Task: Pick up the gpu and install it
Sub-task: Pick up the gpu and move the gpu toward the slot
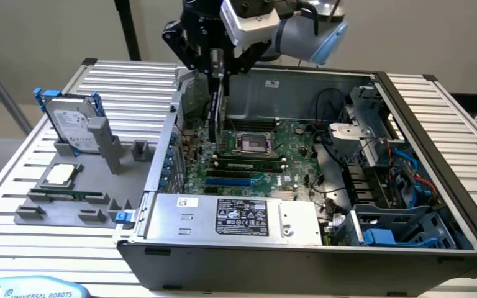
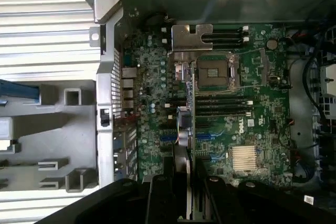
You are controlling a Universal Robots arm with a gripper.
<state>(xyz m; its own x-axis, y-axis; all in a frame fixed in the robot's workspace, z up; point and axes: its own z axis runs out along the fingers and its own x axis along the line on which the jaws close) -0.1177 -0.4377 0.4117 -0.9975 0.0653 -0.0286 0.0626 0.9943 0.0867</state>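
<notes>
GPU (image 1: 218, 105) is up in the air, hanging on edge inside the open computer case (image 1: 305, 261), and the gripper (image 1: 216, 65) has it clamped by its upper edge. In the wrist view the black fingers (image 2: 160, 198) press on either side of the thin card (image 2: 190, 93). Its silver end bracket (image 2: 191, 38) is at the far end, and the card runs just beside the CPU socket (image 2: 216, 72). Whether its lower edge touches the motherboard (image 1: 263, 155), I cannot tell.

On to the surface: a pale slatted metal table (image 1: 122, 81) carries everything, with a plain beige wall (image 1: 48, 31) behind it. On the exterior view's left sits a grey parts fixture (image 1: 64, 211). It holds a hard drive in a blue frame (image 1: 72, 127) standing upright, a processor chip (image 1: 60, 175) lying flat, and a narrow memory stick (image 1: 69, 194) just in front of that. A teach pendant (image 1: 31, 288) pokes in at the near corner.

Now the edges. The case lies on its side with the top open. The card hangs close to the case wall on the exterior view's left. A silver power supply (image 1: 238, 217) fills the near side, and cables (image 1: 387, 167) and a blue drive bay (image 1: 387, 233) crowd the exterior view's right. The open room is over the middle of the board, around the socket.
</notes>
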